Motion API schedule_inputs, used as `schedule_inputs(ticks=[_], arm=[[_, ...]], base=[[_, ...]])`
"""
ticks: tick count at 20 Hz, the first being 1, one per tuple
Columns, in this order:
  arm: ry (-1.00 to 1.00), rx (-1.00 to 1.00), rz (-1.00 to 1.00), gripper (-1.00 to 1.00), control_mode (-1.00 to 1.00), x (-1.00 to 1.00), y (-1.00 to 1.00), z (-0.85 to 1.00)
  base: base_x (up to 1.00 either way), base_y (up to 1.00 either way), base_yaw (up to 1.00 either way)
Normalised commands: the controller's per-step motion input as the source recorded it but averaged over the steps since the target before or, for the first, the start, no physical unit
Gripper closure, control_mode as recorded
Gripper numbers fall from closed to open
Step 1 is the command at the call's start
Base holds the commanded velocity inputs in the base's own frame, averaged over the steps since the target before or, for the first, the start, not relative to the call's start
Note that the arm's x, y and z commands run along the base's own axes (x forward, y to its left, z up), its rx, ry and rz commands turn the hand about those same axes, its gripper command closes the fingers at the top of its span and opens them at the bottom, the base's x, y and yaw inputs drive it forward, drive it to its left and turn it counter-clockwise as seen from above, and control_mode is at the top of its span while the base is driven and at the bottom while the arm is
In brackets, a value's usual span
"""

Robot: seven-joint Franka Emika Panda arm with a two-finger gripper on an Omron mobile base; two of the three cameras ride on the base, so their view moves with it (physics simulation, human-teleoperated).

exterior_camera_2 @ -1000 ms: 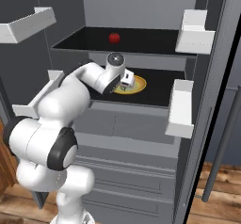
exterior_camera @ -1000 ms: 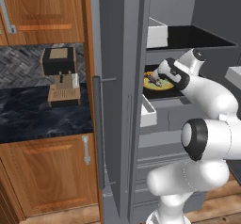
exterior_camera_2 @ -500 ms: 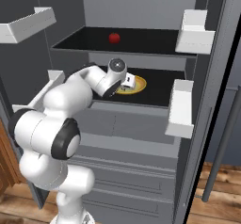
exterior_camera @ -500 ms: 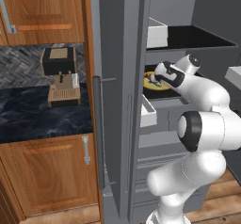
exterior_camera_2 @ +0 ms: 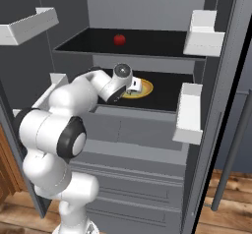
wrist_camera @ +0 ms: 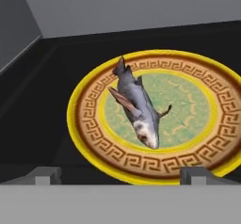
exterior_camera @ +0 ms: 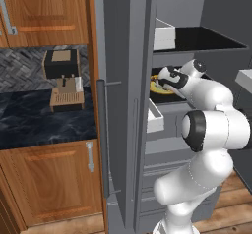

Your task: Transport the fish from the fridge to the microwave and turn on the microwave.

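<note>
So we've got the fish [wrist_camera: 136, 108] lying on the yellow plate [wrist_camera: 89, 124] on the fridge [exterior_camera_2: 147, 56] middle shelf, tail at 11 o'clock, head at 5. Our pincer [wrist_camera: 117, 175] hangs just in front, tips spread apart with nothing between them, lined up to straddle the fish, we reckon. From the base views the wrist hides the fish.

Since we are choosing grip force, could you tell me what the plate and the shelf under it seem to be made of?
The plate looks like glazed ceramic: glossy yellow rim, printed key pattern. The shelf looks like matte black plastic or coated metal; its flat, dull surface leaves that open.
</note>
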Motion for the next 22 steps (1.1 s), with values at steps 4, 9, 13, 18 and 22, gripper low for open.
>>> schedule_inputs(ticks=[4, 9, 13, 18, 22], arm=[[0.00, -0.02, 0.00, -1.00, -1.00, 0.18, 0.00, 0.00], [0.00, -0.03, 0.00, -1.00, -1.00, 0.18, 0.00, -0.06], [0.00, 0.00, 0.00, -1.00, -1.00, 0.16, 0.00, -0.01], [0.00, 0.00, 0.00, -1.00, -1.00, 0.16, 0.00, 0.00], [0.00, 0.00, 0.00, -1.00, -1.00, 0.20, 0.00, -0.05]], base=[[0.00, 0.00, 0.00], [0.00, 0.00, 0.00], [0.00, 0.00, 0.00], [0.00, 0.00, 0.00], [0.00, 0.00, 0.00]])
